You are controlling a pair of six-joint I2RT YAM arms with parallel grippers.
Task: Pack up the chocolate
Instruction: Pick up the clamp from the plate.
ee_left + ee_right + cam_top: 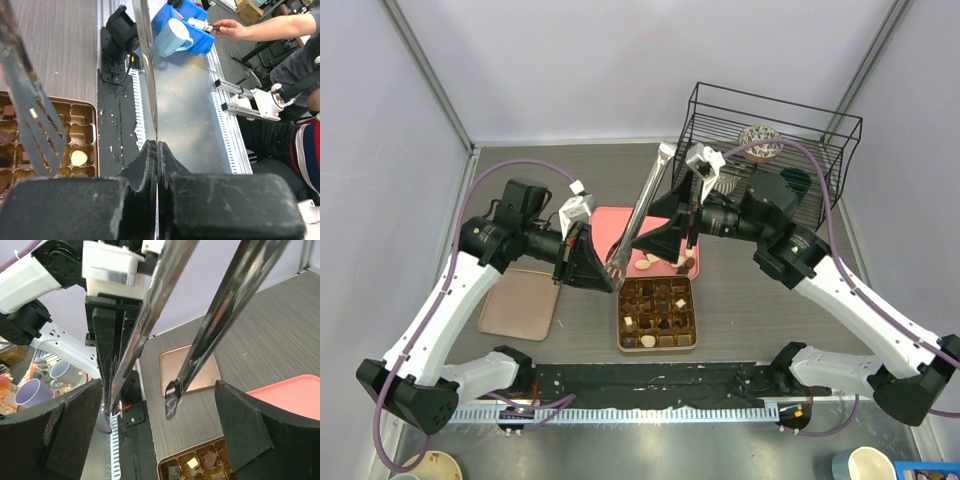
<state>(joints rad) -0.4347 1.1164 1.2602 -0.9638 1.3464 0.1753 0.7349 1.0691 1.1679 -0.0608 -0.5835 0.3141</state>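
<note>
While the tongs hang over the tray: I judge this the pick-up step, tool in hand, no piece taken yet.
Left claw [157, 150]: pinched flat on one blade of the tongs [642, 205], low down near the working end. Only that blade is gripped; the slotted one stands free beside it.
Right claw [159, 400]: spread wide with both blades running up between the fingers. It holds nothing. Whether one finger brushes the near blade I cannot tell.
Chocolate [648, 262]: a few loose pieces, cream and dark, lie on the pink tray [610, 225], just past the far edge of the box [619, 320]. The rest sit in the box's cells, and several cells show bare in my left wrist view.
Tong tips: high up, near the box's far-left corner — apart from any piece.
Beside: a flat tan tray [518, 300] to the left, well clear.
Next move, my guess: the free blade needs a push, so the right claw must close across both blades — gently, since these pieces are small and likely to skid. Then tips over a loose piece, squeeze, carry to a bare cell.
</note>
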